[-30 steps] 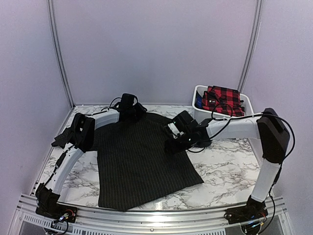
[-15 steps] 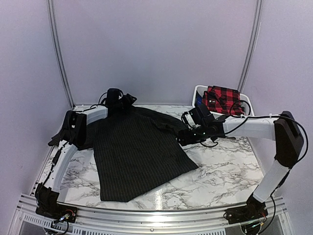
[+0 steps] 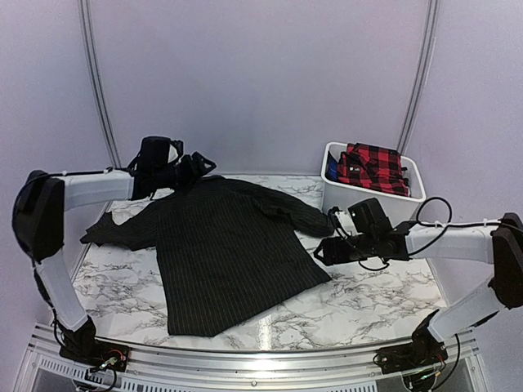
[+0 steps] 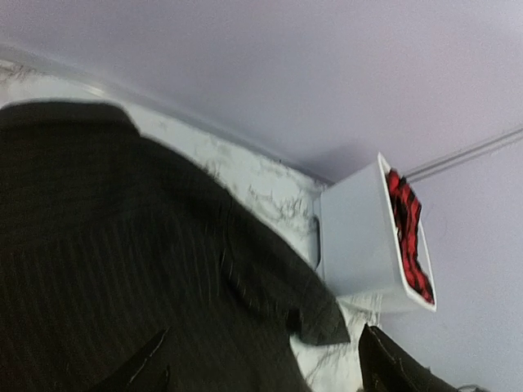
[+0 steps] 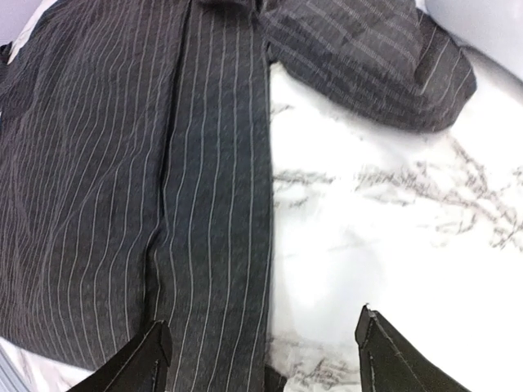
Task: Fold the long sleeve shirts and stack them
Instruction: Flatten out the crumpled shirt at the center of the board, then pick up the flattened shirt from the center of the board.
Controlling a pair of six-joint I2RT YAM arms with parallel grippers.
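Note:
A black pinstriped long sleeve shirt (image 3: pixel 229 253) lies spread flat on the marble table, its left sleeve (image 3: pixel 114 231) stretched toward the left edge and its right sleeve (image 3: pixel 290 214) angled toward the bin. My left gripper (image 3: pixel 200 166) hovers open above the table just left of the collar, holding nothing. In the left wrist view the shirt (image 4: pixel 106 245) fills the left half. My right gripper (image 3: pixel 321 253) is open beside the shirt's right edge. In the right wrist view its fingers (image 5: pixel 392 359) straddle the shirt's edge (image 5: pixel 245 245) and bare marble. A red-and-black plaid shirt (image 3: pixel 373 167) sits in the bin.
A white bin (image 3: pixel 351 196) stands at the back right of the table, seen as a white box (image 4: pixel 355 237) in the left wrist view. Grey booth walls close in the back and sides. A metal rail (image 3: pixel 245 363) runs along the near edge.
Both grippers have let go of the black shirt and pulled away: the left arm swung back and left, the right arm drew right and nearer. The shirt now lies flat with its sleeves out.

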